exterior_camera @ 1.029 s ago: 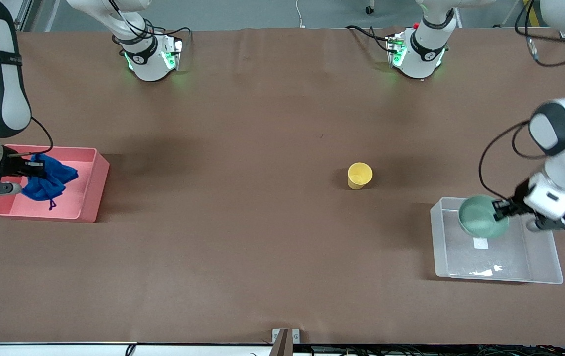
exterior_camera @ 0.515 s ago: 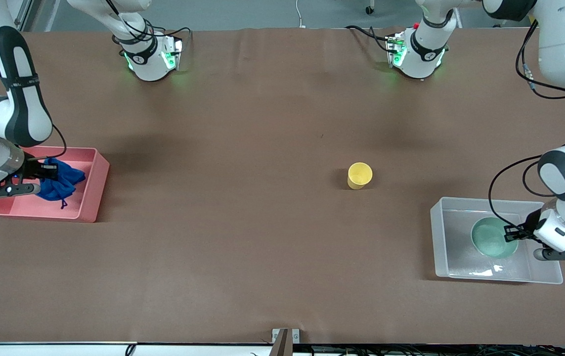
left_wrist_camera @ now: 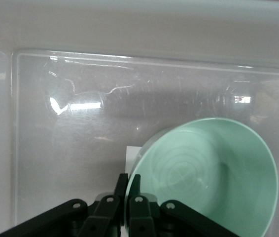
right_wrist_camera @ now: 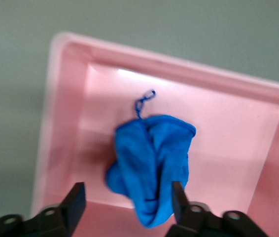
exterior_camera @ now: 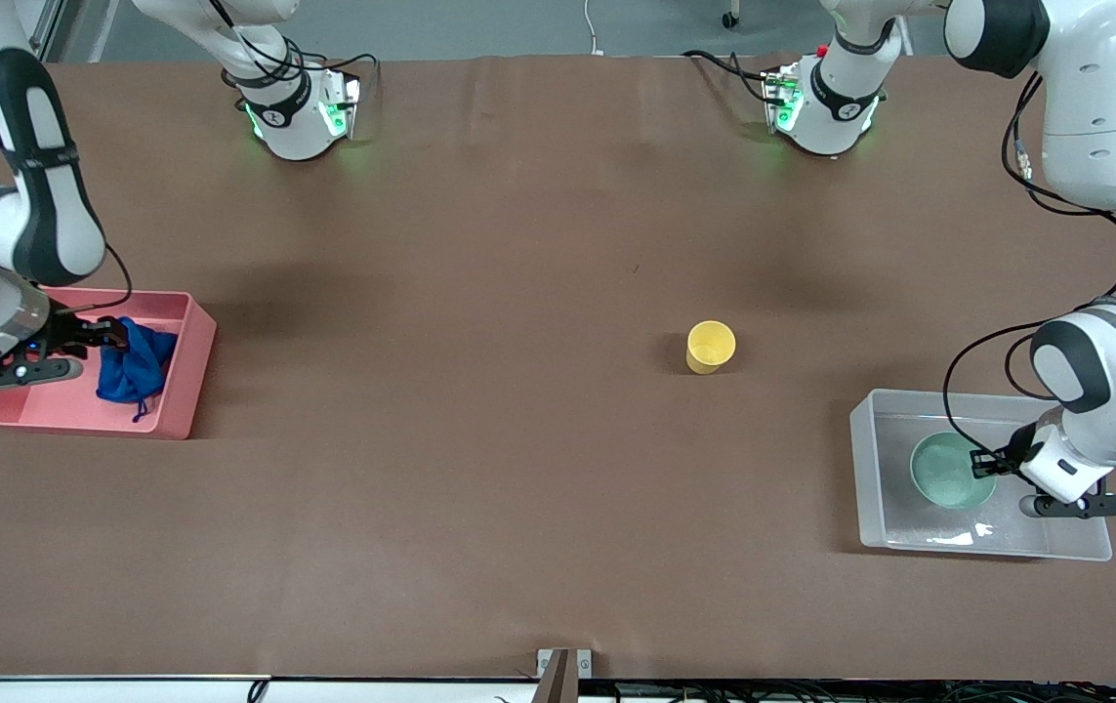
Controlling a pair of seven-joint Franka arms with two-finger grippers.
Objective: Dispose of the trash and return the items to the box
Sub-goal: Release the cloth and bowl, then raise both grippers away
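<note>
The trash, a royal-blue cloth (exterior_camera: 136, 366) (right_wrist_camera: 154, 163) with a thin string, lies loose in the pink bin (exterior_camera: 177, 418) (right_wrist_camera: 65, 98). My right gripper (exterior_camera: 111, 338) (right_wrist_camera: 127, 197) hangs open just over it, one finger on each side, not gripping. The mint-green bowl (exterior_camera: 948, 474) (left_wrist_camera: 213, 173) sits low inside the clear box (exterior_camera: 868, 469) (left_wrist_camera: 80, 148), and my left gripper (exterior_camera: 985, 462) (left_wrist_camera: 128, 180) is shut on its rim. The yellow cup (exterior_camera: 711, 347) stands alone on the table between the two bins.
A white sticker (left_wrist_camera: 132, 153) shows on the box floor beside the bowl. The pink bin is at the right arm's end of the table and the clear box at the left arm's end. Brown table surface spreads around the cup.
My right gripper has opened and the cloth has dropped into the pink bin. My left gripper has carried the bowl down from above the box's rim to inside the box.
</note>
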